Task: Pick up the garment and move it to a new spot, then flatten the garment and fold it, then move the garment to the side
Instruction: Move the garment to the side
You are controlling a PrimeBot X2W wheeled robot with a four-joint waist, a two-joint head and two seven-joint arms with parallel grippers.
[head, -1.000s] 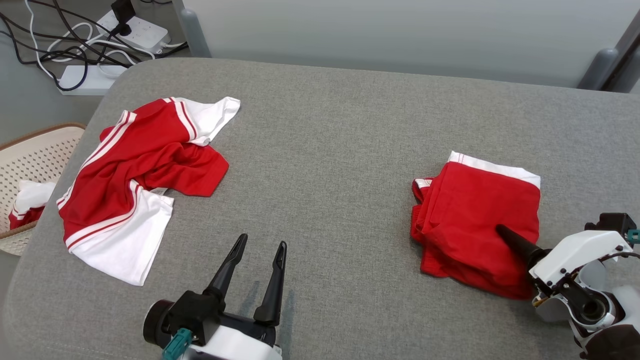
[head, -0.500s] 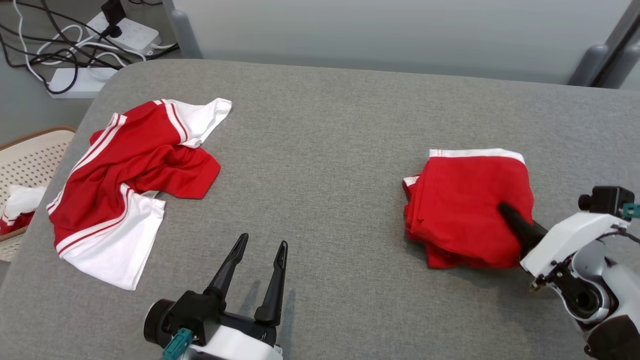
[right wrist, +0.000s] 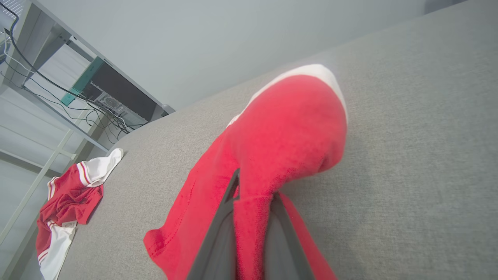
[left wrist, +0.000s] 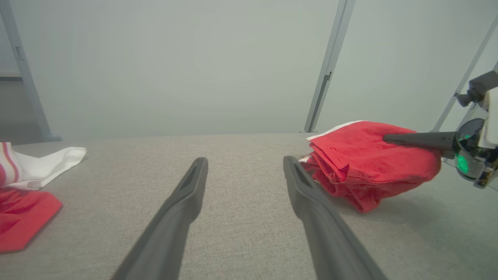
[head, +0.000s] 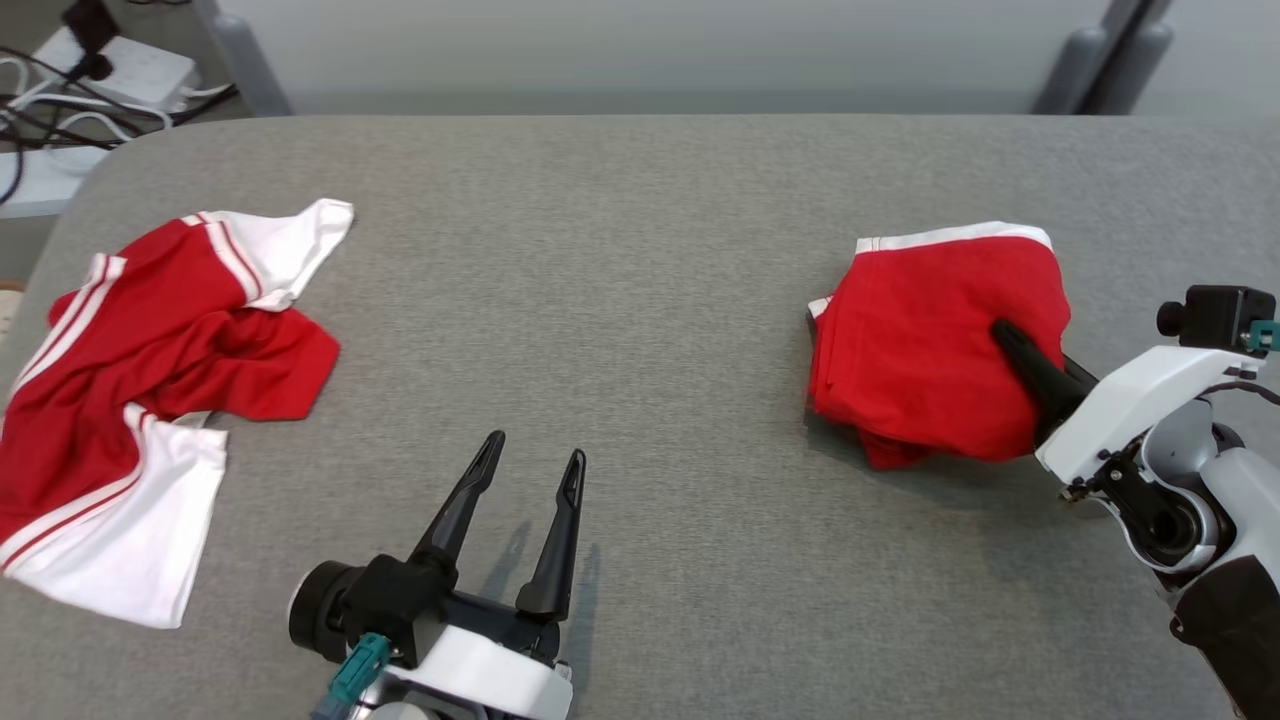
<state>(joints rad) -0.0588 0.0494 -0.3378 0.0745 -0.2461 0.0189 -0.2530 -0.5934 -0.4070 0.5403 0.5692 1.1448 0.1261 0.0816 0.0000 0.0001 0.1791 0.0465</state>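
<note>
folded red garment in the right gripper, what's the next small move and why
Probably lift slightly higher before carrying it aside: the right gripper is shut on the folded garment, whose lower folds seem to touch the table.

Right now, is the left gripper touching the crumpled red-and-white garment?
No, the left gripper stands open over the grey tabletop, apart from the crumpled red-and-white garment.

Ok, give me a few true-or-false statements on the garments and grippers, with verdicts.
1. The right gripper is shut on the folded red garment with white trim. True.
2. The left gripper holds the crumpled red-and-white garment. False: it is open and empty above the grey fabric surface.
3. The crumpled garment lies to the robot's left. True.
4. The two garments touch. False: bare surface separates them.
</note>
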